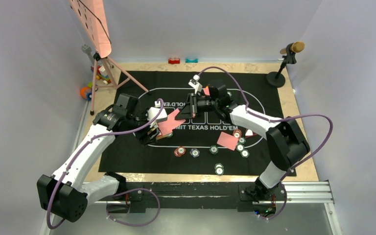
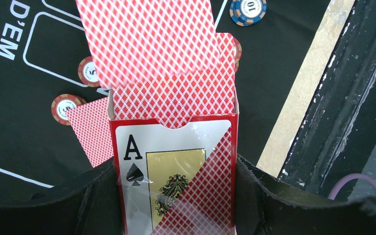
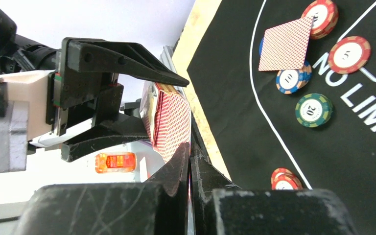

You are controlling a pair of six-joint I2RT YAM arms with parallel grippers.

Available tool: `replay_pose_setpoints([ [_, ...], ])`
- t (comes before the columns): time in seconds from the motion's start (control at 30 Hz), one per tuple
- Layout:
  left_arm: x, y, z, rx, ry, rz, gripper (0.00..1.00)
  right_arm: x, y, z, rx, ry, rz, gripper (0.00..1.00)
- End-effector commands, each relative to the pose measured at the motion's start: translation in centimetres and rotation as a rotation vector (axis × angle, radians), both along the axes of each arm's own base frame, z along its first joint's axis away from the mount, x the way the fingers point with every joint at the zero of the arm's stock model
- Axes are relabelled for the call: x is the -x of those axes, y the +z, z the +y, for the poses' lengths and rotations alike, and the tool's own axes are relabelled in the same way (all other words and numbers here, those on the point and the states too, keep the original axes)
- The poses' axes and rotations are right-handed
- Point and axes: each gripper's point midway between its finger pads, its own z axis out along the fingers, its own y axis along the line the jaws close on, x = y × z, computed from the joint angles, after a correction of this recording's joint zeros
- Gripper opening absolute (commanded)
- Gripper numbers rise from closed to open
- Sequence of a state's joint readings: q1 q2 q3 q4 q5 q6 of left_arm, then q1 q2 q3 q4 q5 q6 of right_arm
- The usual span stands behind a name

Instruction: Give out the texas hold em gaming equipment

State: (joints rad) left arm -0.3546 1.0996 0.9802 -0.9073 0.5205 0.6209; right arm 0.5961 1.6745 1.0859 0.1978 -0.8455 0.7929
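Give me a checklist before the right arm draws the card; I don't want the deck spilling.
1. Left gripper clamps the red cardboard card box: ok.
2. Right gripper shut on the red-backed playing card: ok.
3. That card sticks partly out of the box: ok.
4. Only one card pinched: cannot tell.
5. Bare patch on the black printed mat for laying it down: ok.

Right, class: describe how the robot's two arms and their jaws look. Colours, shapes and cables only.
Both the left arm and the right arm have smooth white link shells joined by boxy black joint housings. A purple cable loops loosely along each arm. The jaws are matte black, wedge-shaped and scuffed; the left pair sits on a white block.
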Motion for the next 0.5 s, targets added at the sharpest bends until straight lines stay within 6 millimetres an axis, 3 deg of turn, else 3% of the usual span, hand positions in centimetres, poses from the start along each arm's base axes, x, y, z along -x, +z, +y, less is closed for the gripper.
replay_pose_setpoints([
  [0.0,-0.8,2.5,-1.0,0.067,-0.015,-0.072,0.48,-1.2,2.4,-1.7,-0.032,-0.048,-0.063,0.0],
  [0.2,-0.8,2.5,-0.9,0.063,-0.014,-0.078,0.48,-3.2,3.1,-3.7,-0.035,-0.106,-0.079,0.0],
  [0.47,-0.6,2.6,-0.9,0.066,-0.015,-0.077,0.48,-5.6,-0.7,-2.6,-0.026,-0.141,-0.004,0.0],
])
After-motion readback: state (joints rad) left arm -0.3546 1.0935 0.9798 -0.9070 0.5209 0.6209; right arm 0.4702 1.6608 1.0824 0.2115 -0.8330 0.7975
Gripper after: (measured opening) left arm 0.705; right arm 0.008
